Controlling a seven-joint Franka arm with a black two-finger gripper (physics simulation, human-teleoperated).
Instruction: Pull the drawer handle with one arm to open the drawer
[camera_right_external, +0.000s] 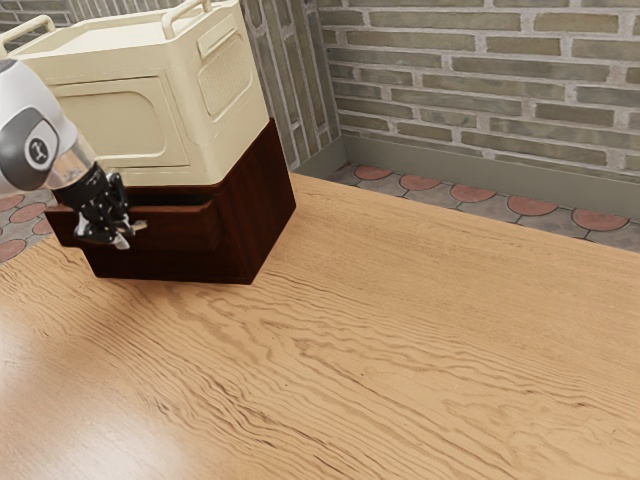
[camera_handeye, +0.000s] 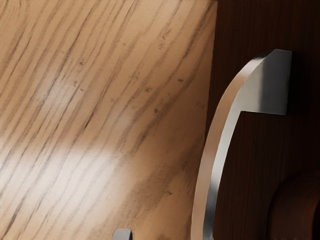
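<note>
- Table (camera_right_external: 350, 370): foreground, 6 o'clock in the exterior view.
- Gripper (camera_right_external: 120, 235): at 9 o'clock, by the drawer front. Whether released, clenched or grasping the handle: cannot tell.
- Handle (camera_handeye: 214, 145): curved, smooth metal, on the drawer front; probably rigid and rather slippery. Recommended hold: mid-bow, from both sides, clear of the end mounts.
- Drawer (camera_right_external: 190, 230): 9 o'clock, partly open. Looks like stiff wood of moderate weight, unlikely to be fragile; a straight, steady pull should limit binding.
- Crate (camera_right_external: 120, 120): 10 o'clock, on the cabinet (camera_right_external: 262, 210); its weight may steady it.
</note>
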